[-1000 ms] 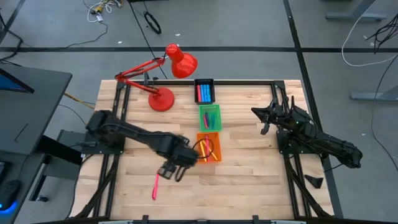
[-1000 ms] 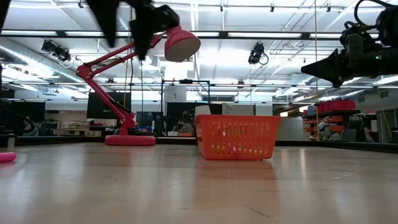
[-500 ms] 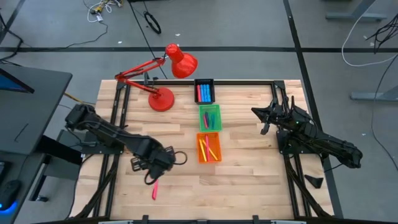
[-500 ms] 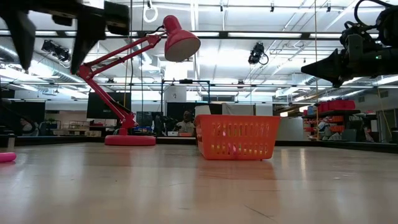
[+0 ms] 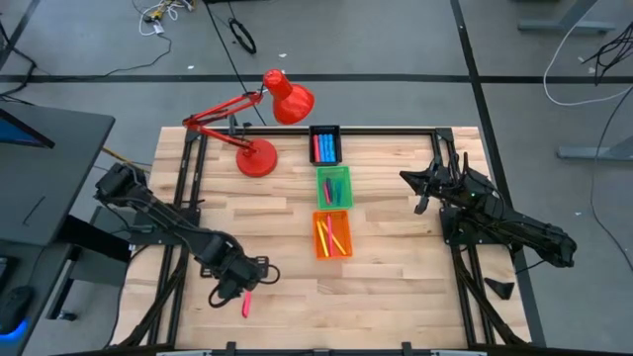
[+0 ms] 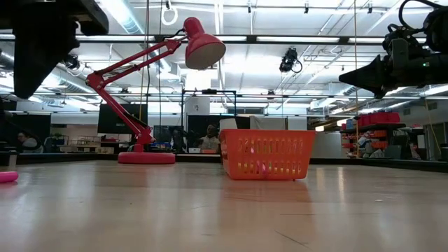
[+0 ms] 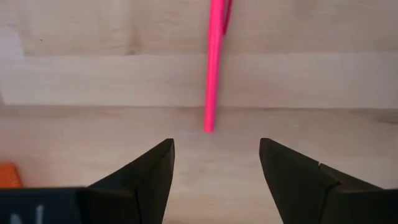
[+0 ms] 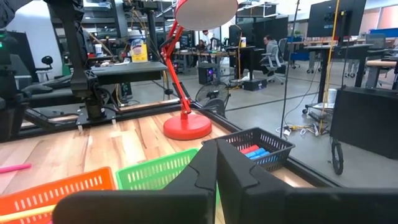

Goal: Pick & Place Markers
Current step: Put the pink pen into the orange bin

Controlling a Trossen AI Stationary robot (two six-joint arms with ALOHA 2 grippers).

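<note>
Pink marker (image 5: 245, 303): lies alone on the wooden table (image 5: 396, 287) near its front edge, left of centre; in the left wrist view (image 7: 214, 62) it lies just ahead of the gap between the fingers, touching neither
Left gripper (image 5: 240, 285): hangs above the table right at the near end of the pink marker, jaws spread wide with bare wood between them, holding nothing (image 7: 214, 165)
Orange tray (image 5: 332, 234): middle of the table, well right of the left gripper; several markers lie in it, yellow, orange and pink among them
Green tray (image 5: 333, 186): just behind the orange one, a few markers inside, colours hard to tell
Black tray (image 5: 325, 144): farthest in the row, at the back edge, with blue and red markers lying side by side
Right gripper (image 5: 419, 184): waits over the right side of the table, level with the green tray and well apart from it, jaws pressed together on nothing (image 8: 216, 163)
Red desk lamp (image 5: 259, 156): base on the back left of the table, shade leaning out past the back edge
</note>
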